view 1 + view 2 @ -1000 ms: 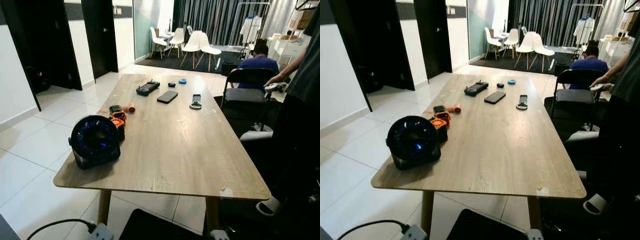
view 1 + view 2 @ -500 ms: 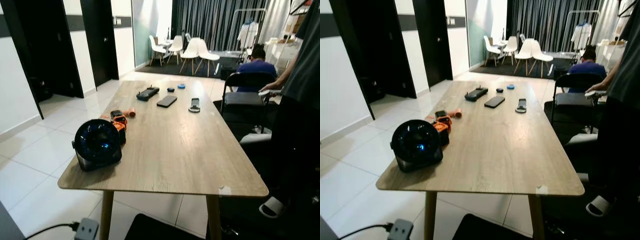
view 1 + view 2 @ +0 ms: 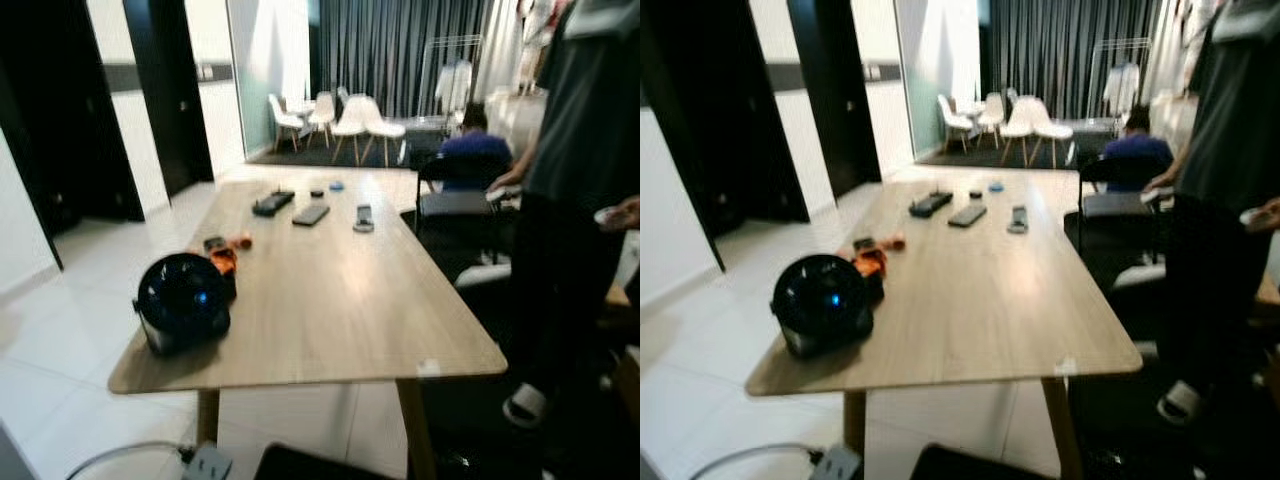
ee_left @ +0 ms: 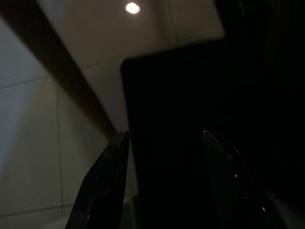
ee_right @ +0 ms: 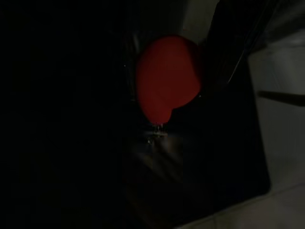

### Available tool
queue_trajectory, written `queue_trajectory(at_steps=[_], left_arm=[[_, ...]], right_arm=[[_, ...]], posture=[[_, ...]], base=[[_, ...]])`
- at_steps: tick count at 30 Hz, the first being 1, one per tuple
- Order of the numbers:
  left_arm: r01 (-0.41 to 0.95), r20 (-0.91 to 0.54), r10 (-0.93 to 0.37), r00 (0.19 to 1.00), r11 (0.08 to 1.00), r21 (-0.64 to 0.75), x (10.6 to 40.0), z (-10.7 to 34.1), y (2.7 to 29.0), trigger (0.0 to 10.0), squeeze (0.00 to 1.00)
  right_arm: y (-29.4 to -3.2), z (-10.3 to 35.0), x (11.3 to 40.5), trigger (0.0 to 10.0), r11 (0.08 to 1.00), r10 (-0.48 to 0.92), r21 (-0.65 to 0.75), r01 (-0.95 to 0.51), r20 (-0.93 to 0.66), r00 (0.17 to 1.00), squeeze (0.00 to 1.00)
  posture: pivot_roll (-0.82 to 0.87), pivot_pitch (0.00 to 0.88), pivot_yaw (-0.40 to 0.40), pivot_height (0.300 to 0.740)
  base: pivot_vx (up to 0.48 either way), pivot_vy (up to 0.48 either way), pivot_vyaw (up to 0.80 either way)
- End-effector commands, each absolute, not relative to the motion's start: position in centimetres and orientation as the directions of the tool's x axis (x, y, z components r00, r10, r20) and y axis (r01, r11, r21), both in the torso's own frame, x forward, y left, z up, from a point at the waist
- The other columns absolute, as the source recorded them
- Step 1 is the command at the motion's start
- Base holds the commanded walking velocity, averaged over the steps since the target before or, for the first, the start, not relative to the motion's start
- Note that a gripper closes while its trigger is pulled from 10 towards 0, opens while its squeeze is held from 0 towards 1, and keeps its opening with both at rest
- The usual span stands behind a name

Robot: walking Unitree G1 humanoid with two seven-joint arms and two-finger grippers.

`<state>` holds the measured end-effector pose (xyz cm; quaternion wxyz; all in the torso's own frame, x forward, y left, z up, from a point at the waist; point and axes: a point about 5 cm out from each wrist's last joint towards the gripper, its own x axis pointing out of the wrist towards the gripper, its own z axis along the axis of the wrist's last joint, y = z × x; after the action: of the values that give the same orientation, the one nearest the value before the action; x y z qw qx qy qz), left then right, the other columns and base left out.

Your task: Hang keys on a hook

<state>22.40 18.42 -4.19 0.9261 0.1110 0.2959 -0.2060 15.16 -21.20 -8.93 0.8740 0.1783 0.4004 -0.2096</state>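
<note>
Blurred eye views, dark wrist views

Left gripper (image 4: 164,183): two long black fingers (image 4: 102,186), glossy, tapering, with faint highlights along the edges

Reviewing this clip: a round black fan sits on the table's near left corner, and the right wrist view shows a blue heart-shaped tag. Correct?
Not quite. The heart-shaped tag is red, as the right wrist view shows. The round black fan does sit on the table's near left corner.
</note>
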Motion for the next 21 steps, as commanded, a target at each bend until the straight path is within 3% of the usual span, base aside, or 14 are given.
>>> queue_trajectory(at_steps=[1, 10, 21], left_arm=[[0.452, -0.615, -0.305, 0.728, 0.887, 0.095, 21.94, -4.46, 19.18, 10.0, 0.00], [0.330, -0.572, -0.240, 0.785, 0.942, 0.058, 22.36, -4.13, 19.90, 10.0, 0.00], [0.361, -0.568, -0.251, 0.784, 0.929, 0.087, 22.33, -3.99, 20.11, 10.0, 0.00]], right_arm=[[-20.84, -8.87, 15.40, 10.0, 0.844, -0.225, 0.156, 0.513, -0.765, 0.603, 0.00], [-21.26, -8.97, 15.04, 10.0, 0.829, -0.238, 0.161, 0.535, -0.765, 0.599, 0.00], [-20.96, -9.11, 14.88, 10.0, 0.841, -0.225, 0.155, 0.518, -0.771, 0.596, 0.00]], posture=[[0.05, 0.034, 0.090, 0.740], [0.06, 0.025, 0.091, 0.740], [0.07, 0.028, 0.090, 0.740]], base=[[0.000, 0.000, 0.00], [0.000, 0.000, 0.00], [0.000, 0.000, 0.00]])
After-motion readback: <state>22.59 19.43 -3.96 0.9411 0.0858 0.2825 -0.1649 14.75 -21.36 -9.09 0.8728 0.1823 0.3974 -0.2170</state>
